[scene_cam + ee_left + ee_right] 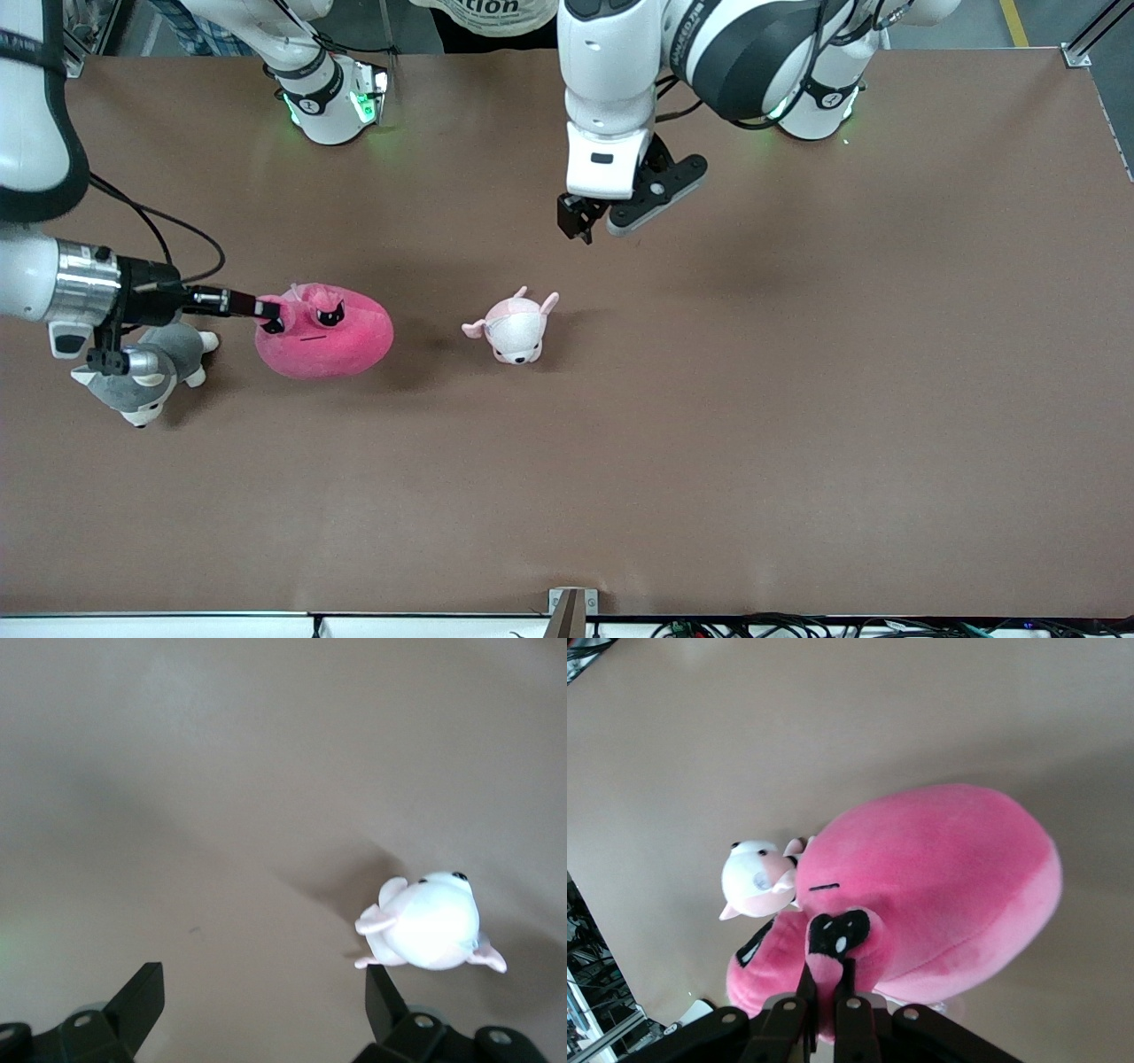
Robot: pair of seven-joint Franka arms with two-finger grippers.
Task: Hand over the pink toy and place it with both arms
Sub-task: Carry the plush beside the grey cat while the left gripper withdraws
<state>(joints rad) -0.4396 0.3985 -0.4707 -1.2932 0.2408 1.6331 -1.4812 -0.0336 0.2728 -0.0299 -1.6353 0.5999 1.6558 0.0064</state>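
The pink toy [326,332] is a hot-pink dome plush with angry black eyes, toward the right arm's end of the table. My right gripper [270,315] slants down from that end and is shut on a fold of the toy beside one eye. The right wrist view shows its fingers [828,970] pinching pink plush, with the toy's body [948,877] past them. The toy is lifted off the table. My left gripper [589,226] hangs open and empty over bare table near the middle, as the left wrist view [263,983] also shows.
A small pale pink-and-white plush with ears [516,328] lies mid-table beside the pink toy; it also shows in the left wrist view [430,923] and the right wrist view [757,877]. A grey-and-white husky plush [146,372] lies under the right wrist.
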